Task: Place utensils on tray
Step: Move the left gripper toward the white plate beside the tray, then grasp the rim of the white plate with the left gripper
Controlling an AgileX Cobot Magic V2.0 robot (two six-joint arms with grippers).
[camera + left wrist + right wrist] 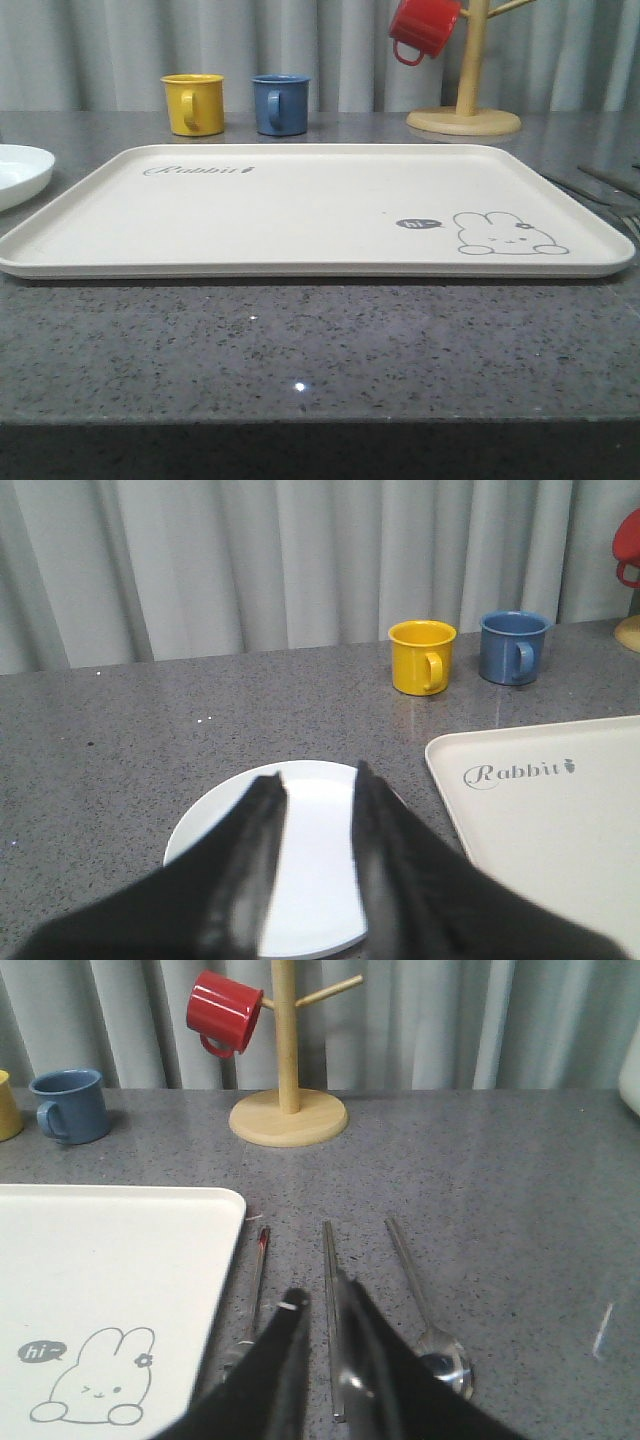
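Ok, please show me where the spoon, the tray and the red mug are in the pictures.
spoon (443, 1355): right wrist view, on its bowl.
tray (300, 215): front view, on its bare middle.
red mug (224, 1008): right wrist view, on its side wall.

A grey speckled counter carries the cream tray. Left of the tray: a white plate. Behind it: yellow mug, blue mug, wooden mug stand. Right of it: what looks like a fork, chopsticks, spoon.

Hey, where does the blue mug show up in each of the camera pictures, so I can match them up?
Front view: the blue mug stands behind the tray, right of the yellow mug.
Left wrist view: blue mug beside the yellow mug, beyond the tray's Rabbit script.
Right wrist view: blue mug beyond the tray's far edge.
Shared landmark: the tray.
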